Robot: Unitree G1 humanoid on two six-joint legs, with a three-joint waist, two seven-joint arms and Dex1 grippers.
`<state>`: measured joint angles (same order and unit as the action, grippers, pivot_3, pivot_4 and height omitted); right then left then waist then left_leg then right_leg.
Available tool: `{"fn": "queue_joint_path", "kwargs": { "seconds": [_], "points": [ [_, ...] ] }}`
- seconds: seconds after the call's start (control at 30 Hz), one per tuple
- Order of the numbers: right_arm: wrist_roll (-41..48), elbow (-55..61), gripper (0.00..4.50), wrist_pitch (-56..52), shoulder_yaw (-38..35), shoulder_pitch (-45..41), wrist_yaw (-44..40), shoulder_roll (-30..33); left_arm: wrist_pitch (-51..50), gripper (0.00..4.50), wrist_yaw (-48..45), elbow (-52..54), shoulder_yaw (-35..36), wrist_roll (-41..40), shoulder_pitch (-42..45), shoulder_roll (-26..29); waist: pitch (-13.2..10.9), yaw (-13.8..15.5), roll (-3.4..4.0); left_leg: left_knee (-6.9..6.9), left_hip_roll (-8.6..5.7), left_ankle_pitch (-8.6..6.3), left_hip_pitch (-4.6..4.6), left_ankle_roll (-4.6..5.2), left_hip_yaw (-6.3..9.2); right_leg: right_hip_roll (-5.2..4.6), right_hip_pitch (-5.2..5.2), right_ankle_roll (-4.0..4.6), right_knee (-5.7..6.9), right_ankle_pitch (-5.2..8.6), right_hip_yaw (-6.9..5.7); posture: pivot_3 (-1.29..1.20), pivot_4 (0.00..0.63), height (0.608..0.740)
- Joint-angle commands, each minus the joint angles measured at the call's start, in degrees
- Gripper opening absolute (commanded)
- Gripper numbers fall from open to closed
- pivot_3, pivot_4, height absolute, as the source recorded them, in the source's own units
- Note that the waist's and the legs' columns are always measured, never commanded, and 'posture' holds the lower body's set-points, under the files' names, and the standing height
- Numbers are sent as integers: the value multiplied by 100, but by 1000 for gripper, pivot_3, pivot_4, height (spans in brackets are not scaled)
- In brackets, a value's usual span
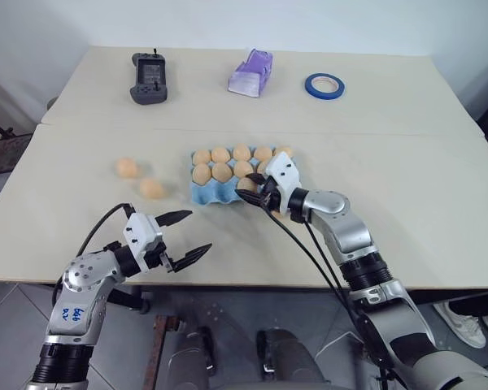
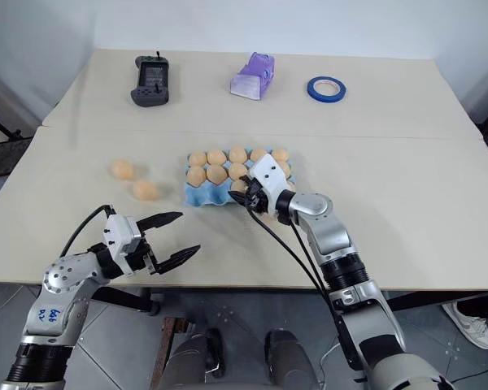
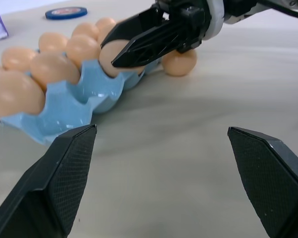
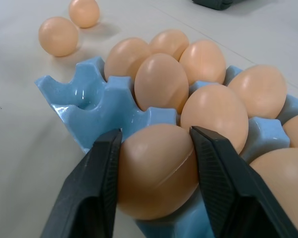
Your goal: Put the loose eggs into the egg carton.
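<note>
The light blue egg carton [image 1: 203, 193] lies mid-table with several pale orange eggs in its back and middle rows. My right gripper [image 1: 256, 195] is at the carton's near row, shut on one egg [image 4: 156, 171], a finger [image 4: 97, 183] pressed to each side; I cannot tell whether that egg rests in a cup. Two loose eggs [image 1: 126, 167] [image 1: 151, 188] lie on the table left of the carton. Another egg [image 3: 179, 62] sits on the table beside the carton, behind the right gripper. My left gripper [image 1: 196, 231] hovers open and empty near the front edge.
At the back of the table are a black handheld controller [image 1: 149, 78], a purple-white packet [image 1: 251, 73] and a blue tape roll [image 1: 324, 85]. A seam [image 1: 106, 126] runs across between two tabletops. Black cables hang from the right wrist.
</note>
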<state>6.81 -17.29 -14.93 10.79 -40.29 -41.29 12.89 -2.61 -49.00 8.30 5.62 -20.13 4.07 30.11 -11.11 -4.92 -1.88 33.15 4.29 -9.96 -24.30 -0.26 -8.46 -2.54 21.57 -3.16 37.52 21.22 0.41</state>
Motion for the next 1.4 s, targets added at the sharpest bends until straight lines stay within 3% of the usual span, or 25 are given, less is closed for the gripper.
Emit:
{"fn": "queue_joint_path", "kwargs": {
  "seconds": [0.03, 0.43, 0.6, 0.63, 0.83, 0.9, 1.07, 1.2, 1.4],
  "points": [
    [156, 237, 1959, 59, -238, -140, -131, 148, 11, 4500, 13, 139, 58, -108, 9, 4, 0, 1, 0, 0, 0, 0, 0, 0, 0, 0, 0, 0, 0, 0, 0, 0, 150, 740],
    [486, 550, 1959, -86, -671, 173, -447, 784, 26, 4500, -34, 12, 22, -102, 143, 4, 0, 7, 0, -2, -1, 0, -1, 0, 0, 0, 0, 0, -4, 0, 0, 0, 150, 740],
    [506, 396, 1959, 24, -659, 183, -471, 743, 40, 4500, -68, -83, -24, -86, 261, -34, 0, -7, 0, -2, 0, 0, -1, 1, -1, 2, 1, 0, -3, 0, 1, 0, 150, 740],
    [493, 368, 2496, 77, -695, 183, -384, 704, 37, 4500, -75, -97, -25, -86, 283, -39, 0, -6, 0, -2, 0, 0, -1, 1, -1, 3, 1, 0, -3, 0, 2, 0, 150, 740],
    [571, 586, 4493, 91, -786, 199, -391, 719, 61, 4500, -145, -175, -45, -82, 351, -39, 0, 9, 0, -2, -1, 0, -1, 1, -1, 3, 1, -1, -4, 0, 1, 0, 150, 740],
    [643, 777, 4493, 103, -887, 309, -445, 828, 61, 4500, -164, -197, -52, -79, 376, -44, 0, 11, 0, -1, -1, 0, -2, 1, -1, 2, 1, -1, -4, 0, 1, 0, 150, 740],
    [1192, 1685, 4493, 548, -1508, 1497, -1244, 1619, 66, 4500, -365, -268, -106, -132, 440, -4, 0, 162, 0, -4, -4, -7, -8, 3, 2, 1, -5, -2, -23, 1, -2, 0, 150, 740],
    [1264, 1904, 4493, 859, -1979, 2572, -1429, 2147, 44, 4500, -571, -448, -191, -161, 595, -1, 0, 179, 0, -1, -3, -10, -9, 8, 0, 3, -9, -4, -34, 0, -1, 0, 150, 740],
    [1391, 1650, 4493, 1526, -2584, 3530, -1405, 2194, 51, 4500, -777, -714, -432, -96, 898, -107, 0, 124, 0, 17, -2, -8, -3, 8, -1, 10, -10, -9, -12, -3, 7, 0, 150, 740]
  ]
}}
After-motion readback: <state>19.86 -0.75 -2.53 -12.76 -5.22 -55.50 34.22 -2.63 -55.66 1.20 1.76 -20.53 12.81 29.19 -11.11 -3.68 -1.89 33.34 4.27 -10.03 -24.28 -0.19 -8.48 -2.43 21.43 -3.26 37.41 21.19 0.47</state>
